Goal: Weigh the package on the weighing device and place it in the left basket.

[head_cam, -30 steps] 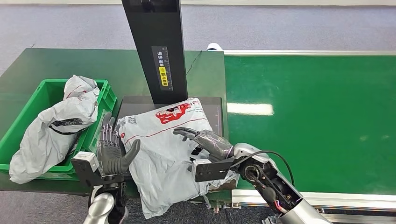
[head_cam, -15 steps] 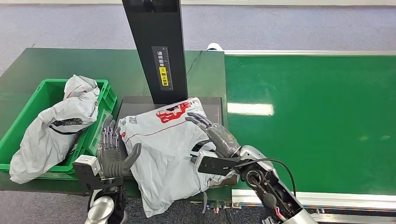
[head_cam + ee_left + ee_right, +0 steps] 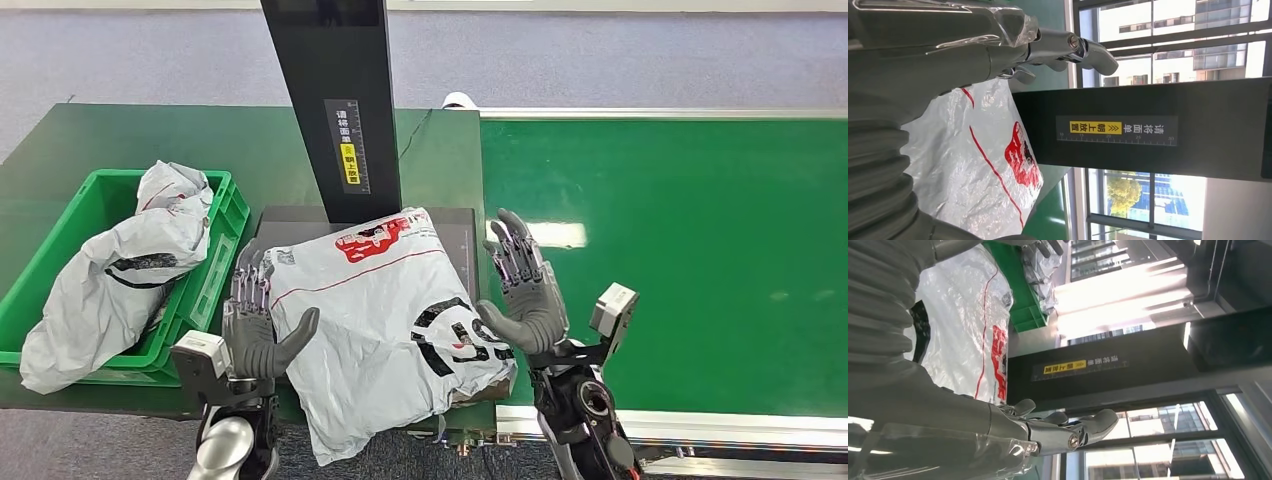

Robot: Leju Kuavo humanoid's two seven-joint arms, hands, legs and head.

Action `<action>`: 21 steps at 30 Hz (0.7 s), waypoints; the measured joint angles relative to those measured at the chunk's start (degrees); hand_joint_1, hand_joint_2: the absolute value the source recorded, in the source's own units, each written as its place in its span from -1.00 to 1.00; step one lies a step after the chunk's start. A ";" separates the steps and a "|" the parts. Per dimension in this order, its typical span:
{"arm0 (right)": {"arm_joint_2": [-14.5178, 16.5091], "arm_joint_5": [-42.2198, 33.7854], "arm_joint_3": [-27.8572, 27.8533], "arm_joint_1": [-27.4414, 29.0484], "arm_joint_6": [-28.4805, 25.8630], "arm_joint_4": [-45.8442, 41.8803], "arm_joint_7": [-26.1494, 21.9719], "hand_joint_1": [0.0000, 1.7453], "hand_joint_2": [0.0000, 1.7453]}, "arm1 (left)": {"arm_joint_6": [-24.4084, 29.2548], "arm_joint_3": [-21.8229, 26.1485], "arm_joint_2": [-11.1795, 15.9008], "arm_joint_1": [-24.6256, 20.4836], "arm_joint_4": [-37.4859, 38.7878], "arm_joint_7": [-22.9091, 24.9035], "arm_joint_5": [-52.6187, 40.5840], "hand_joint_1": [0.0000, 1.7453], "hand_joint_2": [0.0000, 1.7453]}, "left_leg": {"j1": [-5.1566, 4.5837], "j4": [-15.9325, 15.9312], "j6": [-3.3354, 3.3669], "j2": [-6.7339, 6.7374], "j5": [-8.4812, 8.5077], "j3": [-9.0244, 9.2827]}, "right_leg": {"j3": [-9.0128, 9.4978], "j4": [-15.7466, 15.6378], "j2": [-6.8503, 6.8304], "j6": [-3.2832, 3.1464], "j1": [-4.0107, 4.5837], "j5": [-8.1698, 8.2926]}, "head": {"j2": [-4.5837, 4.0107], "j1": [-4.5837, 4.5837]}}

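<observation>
Surface: dark green table [image 3: 120, 140] on the robot's left, bright green conveyor belt [image 3: 680, 260] on its right, grey floor beyond.
Weighing device: dark platform [image 3: 300, 217] with a black upright column [image 3: 335, 110] carrying a yellow label [image 3: 349, 156].
Package: grey-white mailer bag [image 3: 375, 320] with red and black print, lying across the platform, its near end hanging over the table edge.
Left hand [image 3: 255, 325]: fingers spread and upright, palm facing the package's left edge, holding nothing; actual contact cannot be told.
Right hand [image 3: 522, 285]: fingers spread wide, raised beside the package's right edge, holding nothing.
Left wrist view: shows the package's red print [image 3: 1023, 162] close under the column, and windows with buildings behind.
Right wrist view: shows the package [image 3: 965, 315], the basket's green wall [image 3: 1020, 295] past it, and bright windows.
Basket: green crate [image 3: 95, 200] on the table left of the platform, holding a crumpled grey bag [image 3: 120, 270] that spills over its near rim.
</observation>
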 joint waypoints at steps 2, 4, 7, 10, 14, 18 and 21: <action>0.07 1.13 -0.70 0.33 -1.38 -0.01 0.31 -1.00 1.00 | -0.24 -0.07 -0.03 -0.01 0.07 -0.05 -0.99 -1.00 1.00 | 0.00 0.00 0.00 0.00 0.00 0.00 | 0.00 0.00 0.00 0.00 0.00 0.00 | 0.00 0.01; 0.28 2.16 -1.32 0.62 -3.63 -0.01 0.65 -1.00 1.00 | -0.54 -0.28 -0.03 0.00 0.08 -0.05 -2.36 -1.00 1.00 | 0.00 0.00 0.00 0.00 0.00 0.00 | 0.00 0.00 0.00 0.00 0.00 0.00 | 0.00 0.00; 0.63 3.04 -2.02 0.96 -5.62 -0.01 0.91 -1.00 1.00 | -0.69 -0.84 0.04 -0.01 0.12 0.18 -4.96 -1.00 1.00 | 0.00 0.00 0.00 0.01 0.00 0.00 | -0.01 0.00 0.01 0.00 0.00 0.00 | 0.00 0.00; 0.77 4.39 -2.28 1.27 -8.04 -0.06 1.02 -1.00 1.00 | 0.38 -2.00 0.38 -0.16 0.33 1.50 -11.90 -1.00 1.00 | 0.00 0.00 0.00 -0.01 0.00 -0.01 | -0.01 0.00 0.00 0.00 0.00 0.00 | 0.00 0.00; 0.80 6.65 -2.69 1.86 -11.13 -0.72 1.08 -1.00 1.00 | 2.28 -4.09 0.90 -1.06 0.88 4.80 -23.73 -1.00 1.00 | 0.00 0.00 0.00 0.00 0.00 0.00 | -0.01 0.00 0.00 0.00 0.00 0.00 | 0.00 -0.01; 0.80 7.89 -3.11 2.16 -11.81 -1.28 1.16 -1.00 1.00 | 0.56 -6.74 1.92 -3.02 1.68 8.21 -33.82 -1.00 1.00 | 0.00 0.00 0.00 0.00 0.00 0.01 | 0.00 0.00 0.00 0.00 0.00 0.01 | 0.00 -0.01; 0.80 8.04 -3.31 2.33 -11.81 -1.47 1.20 -1.00 1.00 | -0.07 -8.29 2.51 -4.08 2.24 9.00 -36.02 -1.00 1.00 | 0.00 0.00 0.00 0.02 0.00 0.01 | 0.00 0.00 0.01 0.00 0.00 0.01 | 0.00 -0.01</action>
